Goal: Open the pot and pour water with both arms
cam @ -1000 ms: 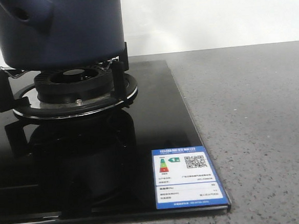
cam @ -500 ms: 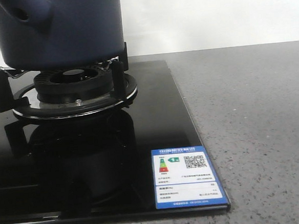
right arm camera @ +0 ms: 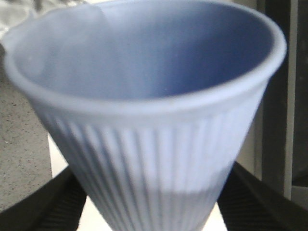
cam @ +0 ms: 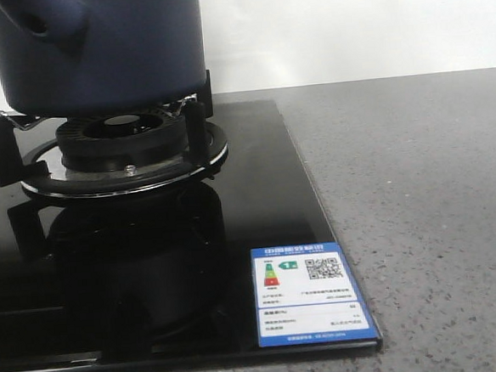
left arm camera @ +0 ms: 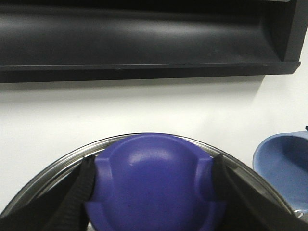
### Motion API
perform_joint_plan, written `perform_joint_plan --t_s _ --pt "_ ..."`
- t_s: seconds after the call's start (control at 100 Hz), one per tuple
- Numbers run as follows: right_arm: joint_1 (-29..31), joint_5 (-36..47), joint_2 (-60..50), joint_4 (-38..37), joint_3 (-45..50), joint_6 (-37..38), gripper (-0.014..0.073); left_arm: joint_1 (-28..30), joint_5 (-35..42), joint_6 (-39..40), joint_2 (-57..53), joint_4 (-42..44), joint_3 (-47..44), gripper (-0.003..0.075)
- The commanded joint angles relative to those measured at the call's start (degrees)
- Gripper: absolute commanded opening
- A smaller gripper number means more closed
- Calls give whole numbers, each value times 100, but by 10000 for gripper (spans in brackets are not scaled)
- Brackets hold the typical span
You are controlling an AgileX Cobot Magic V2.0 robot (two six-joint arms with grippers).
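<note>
While the pot (cam: 102, 47) sits on the black supports of the burner (cam: 122, 148) at the far left of the stove (cam: 257, 194), we see neither arm in the front view. We make out the pot's dark blue side and its stubby hollow handle (cam: 45, 17) pointing toward the near left; its top is cut off by the frame, so we cannot tell from here whether it is covered. A label (cam: 311, 294) with a QR code is stuck on the near right corner of the black glass, and grey speckled counter (cam: 420, 208) runs off to the right.

From the left wrist view, our left gripper (left arm camera: 154, 192) is closed on a rounded purple-blue knob (left arm camera: 154, 183), one black finger (left arm camera: 84, 185) pressed on each side of it. A shiny metal rim of the lid (left arm camera: 43, 178) curves around behind the knob. Beyond it are a white wall and a dark hood (left arm camera: 144, 38), with a pale blue cup (left arm camera: 284, 168) off to one side.

From the right wrist view, our right gripper (right arm camera: 151, 202) clasps that cup (right arm camera: 149, 120), ribbed and flaring toward the rim, between its black fingers (right arm camera: 48, 207). The cup is tipped well over onto its side and its mouth faces the camera; we cannot tell whether it holds water.
</note>
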State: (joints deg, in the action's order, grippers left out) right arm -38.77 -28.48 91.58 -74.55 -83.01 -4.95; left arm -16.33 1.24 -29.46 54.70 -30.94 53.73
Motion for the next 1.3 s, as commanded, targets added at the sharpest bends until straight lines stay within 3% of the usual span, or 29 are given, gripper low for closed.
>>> perform_joint_plan --t_s 0.0,0.42,0.91,1.29 --pt "-23 168 -265 -450 -231 -14 367 14 540 20 -76 8 210 372" --pt "-23 415 -265 -1515 -231 -14 367 14 540 20 -76 8 210 372" --pt "-23 611 -265 -2209 -231 -14 367 14 540 20 -76 8 210 372" --pt "-23 600 -265 -2251 -231 -14 367 14 540 20 -76 8 210 372"
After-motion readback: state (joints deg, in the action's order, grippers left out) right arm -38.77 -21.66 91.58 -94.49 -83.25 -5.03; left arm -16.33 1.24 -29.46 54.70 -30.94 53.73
